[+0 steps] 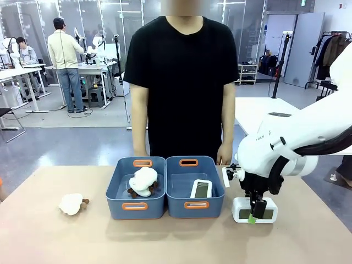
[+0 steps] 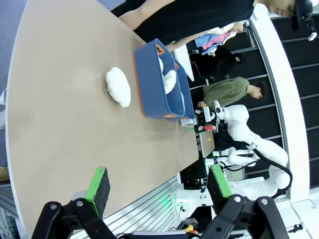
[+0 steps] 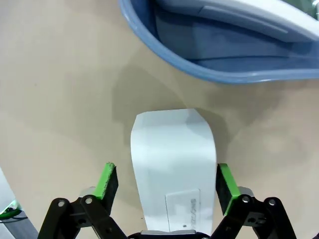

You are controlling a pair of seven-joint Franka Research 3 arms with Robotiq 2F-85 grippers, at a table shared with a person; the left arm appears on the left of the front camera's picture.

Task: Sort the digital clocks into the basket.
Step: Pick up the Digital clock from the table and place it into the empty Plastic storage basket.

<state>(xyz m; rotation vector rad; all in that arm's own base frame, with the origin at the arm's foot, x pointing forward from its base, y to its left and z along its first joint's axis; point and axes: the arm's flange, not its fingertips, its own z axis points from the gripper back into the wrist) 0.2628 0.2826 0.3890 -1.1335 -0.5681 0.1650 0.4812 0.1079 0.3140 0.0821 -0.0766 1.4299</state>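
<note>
One white digital clock [image 1: 240, 209] stands on the table just right of the right basket [image 1: 171, 190]. My right gripper [image 1: 254, 215] is lowered over this clock [image 3: 174, 159], its green pads [image 3: 110, 179] open on either side, with a gap still showing on one side. The slimmer digital clock [image 1: 201, 189] lies inside the right basket, whose rim [image 3: 224, 74] shows beyond my right fingers. My left gripper [image 2: 158, 181] hangs open and empty above the table's left near edge, far from the baskets [image 2: 149, 84].
The left basket [image 1: 118, 190] holds a white plush toy [image 1: 144, 180]. Another plush [image 1: 71, 203] lies on the table to the left. The person stands behind the baskets with one hand [image 1: 224, 159] by the right basket's far corner.
</note>
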